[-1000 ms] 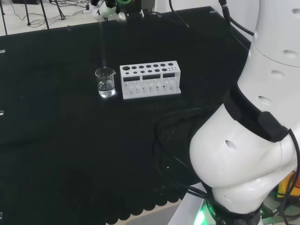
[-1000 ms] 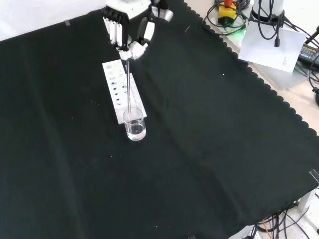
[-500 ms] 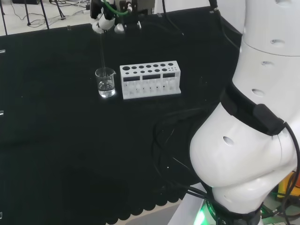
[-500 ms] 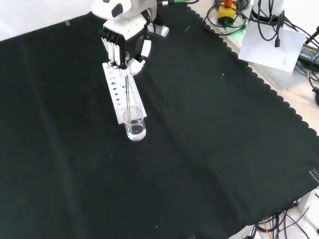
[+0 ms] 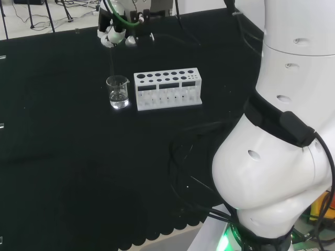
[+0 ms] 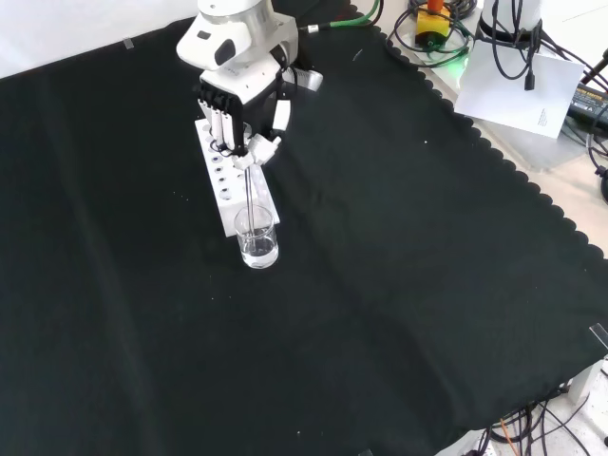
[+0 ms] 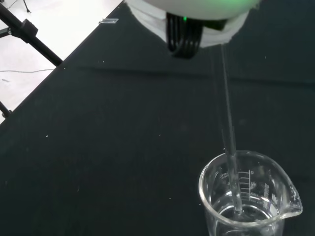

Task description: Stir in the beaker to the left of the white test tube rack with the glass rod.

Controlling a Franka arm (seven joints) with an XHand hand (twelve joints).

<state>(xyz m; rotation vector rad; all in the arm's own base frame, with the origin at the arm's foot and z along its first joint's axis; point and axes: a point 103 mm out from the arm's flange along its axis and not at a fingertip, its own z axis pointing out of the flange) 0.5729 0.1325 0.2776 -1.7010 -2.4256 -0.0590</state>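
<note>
Head view: the white test tube rack [image 5: 168, 89] stands on the black cloth [image 5: 63, 157], and the beaker [image 5: 118, 92] sits just beside the rack's left end, a little clear liquid in its bottom. The hand [image 5: 116, 32] hangs above and beyond the beaker, up and to the left of the rack. The glass rod [image 5: 112, 60] is a faint line running from the hand down toward the beaker's rim; from here I cannot tell how the fingers lie on it. The arm's big white links [image 5: 277, 136] stand well to the right of the rack.

Front view: the rack [image 6: 231, 176] runs away from the camera, with the beaker [image 6: 256, 237] touching or almost touching its near end. The hand [image 6: 242, 114] is over the rack, its fingers [image 6: 220, 119] curled and pinching the top of the rod [image 6: 249, 195], which drops nearly upright into the beaker.

Wrist view: the rod [image 7: 229, 132] comes down from beside the hand [image 7: 192, 12] and passes inside the beaker [image 7: 248, 196], its tip dipping into the liquid near the middle. The pouring spout and printed scale marks on the glass show here.
</note>
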